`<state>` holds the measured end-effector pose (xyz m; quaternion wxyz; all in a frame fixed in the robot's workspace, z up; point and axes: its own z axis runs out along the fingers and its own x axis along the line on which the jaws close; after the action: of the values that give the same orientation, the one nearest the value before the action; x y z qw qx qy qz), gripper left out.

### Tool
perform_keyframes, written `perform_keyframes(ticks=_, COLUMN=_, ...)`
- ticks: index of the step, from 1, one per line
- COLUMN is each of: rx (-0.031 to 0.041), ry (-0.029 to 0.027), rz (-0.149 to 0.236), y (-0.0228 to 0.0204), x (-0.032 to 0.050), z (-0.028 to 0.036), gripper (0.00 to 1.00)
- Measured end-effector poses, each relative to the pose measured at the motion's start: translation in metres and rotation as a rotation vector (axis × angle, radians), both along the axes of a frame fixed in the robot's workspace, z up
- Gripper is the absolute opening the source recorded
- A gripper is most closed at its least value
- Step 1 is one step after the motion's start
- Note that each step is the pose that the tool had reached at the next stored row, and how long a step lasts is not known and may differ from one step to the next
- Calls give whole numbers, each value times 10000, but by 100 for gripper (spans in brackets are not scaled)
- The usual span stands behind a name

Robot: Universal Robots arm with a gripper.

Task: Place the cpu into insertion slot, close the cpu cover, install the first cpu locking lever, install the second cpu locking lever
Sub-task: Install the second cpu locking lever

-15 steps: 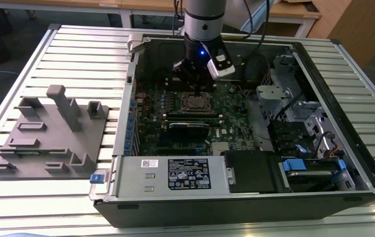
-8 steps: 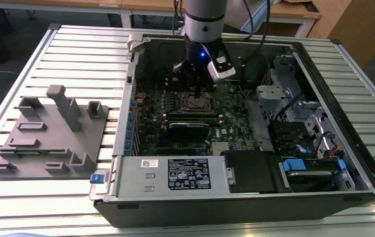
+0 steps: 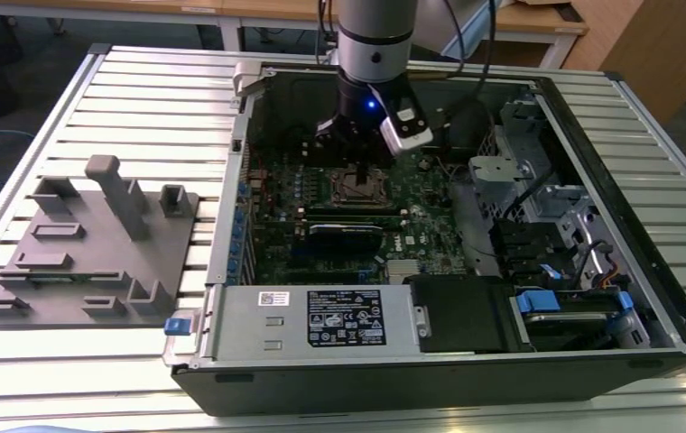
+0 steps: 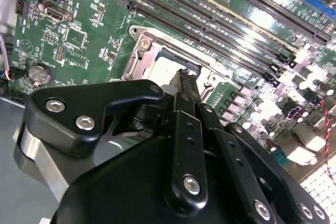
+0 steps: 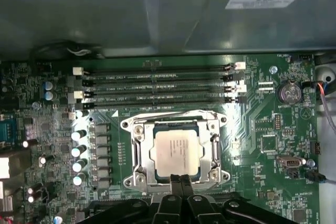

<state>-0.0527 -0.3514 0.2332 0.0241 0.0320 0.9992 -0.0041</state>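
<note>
The cpu (image 5: 177, 152) lies flat in the insertion slot (image 5: 137, 178) on the green board, its silver-tan top showing through the window of the cpu cover (image 5: 140, 136), which lies down around it. My gripper (image 5: 180, 180) is shut with nothing between its fingers, the tips sitting over the socket. In the second wrist view the same shut gripper (image 4: 184, 76) hangs just over the cpu (image 4: 164, 68) and the slot's silvery rim (image 4: 143, 44). In the exterior view the gripper (image 3: 350, 159) hovers right above the insertion slot (image 3: 356, 187) inside the open computer case.
Long black memory slots (image 5: 157, 85) run beside the socket. A grey power supply box (image 3: 307, 317) fills the case's near side. Drive bays and cables (image 3: 548, 225) crowd the exterior view's right. A grey fixture plate (image 3: 90, 253) lies outside the case on the slatted table.
</note>
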Motion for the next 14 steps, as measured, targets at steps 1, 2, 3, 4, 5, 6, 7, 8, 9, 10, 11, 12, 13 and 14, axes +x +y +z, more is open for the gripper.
perform_keyframes(ticks=1, rx=0, ry=0, rz=0, y=-9, x=0, z=0, gripper=11)
perform_keyframes(ticks=2, rx=-1, ry=1, rz=0, y=-18, x=0, z=0, gripper=11)
perform_keyframes(ticks=3, rx=0, ry=0, rz=0, y=-28, x=0, z=0, gripper=11)
perform_keyframes(ticks=4, rx=0, ry=1, rz=0, y=-38, x=0, z=0, gripper=11)
perform_keyframes(ticks=5, rx=0, ry=0, rz=0, y=-47, x=0, z=0, gripper=11)
perform_keyframes(ticks=6, rx=1, ry=0, rz=0, y=-57, x=0, z=0, gripper=11)
perform_keyframes(ticks=7, rx=0, ry=0, rz=0, y=-67, x=0, z=0, gripper=11)
perform_keyframes(ticks=8, rx=0, ry=0, rz=0, y=-76, x=0, z=0, gripper=11)
perform_keyframes(ticks=9, rx=0, ry=1, rz=0, y=-83, x=0, z=0, gripper=11)
perform_keyframes(ticks=10, rx=0, ry=0, rz=0, y=-90, x=0, z=0, gripper=11)
perform_keyframes(ticks=11, rx=0, ry=0, rz=0, y=-98, x=0, z=0, gripper=11)
perform_keyframes(ticks=12, rx=0, ry=0, rz=0, y=-105, x=0, z=0, gripper=11)
perform_keyframes(ticks=13, rx=0, ry=0, rz=0, y=-111, x=0, z=0, gripper=11)
perform_keyframes(ticks=14, rx=0, ry=1, rz=-1, y=-118, x=0, z=0, gripper=11)
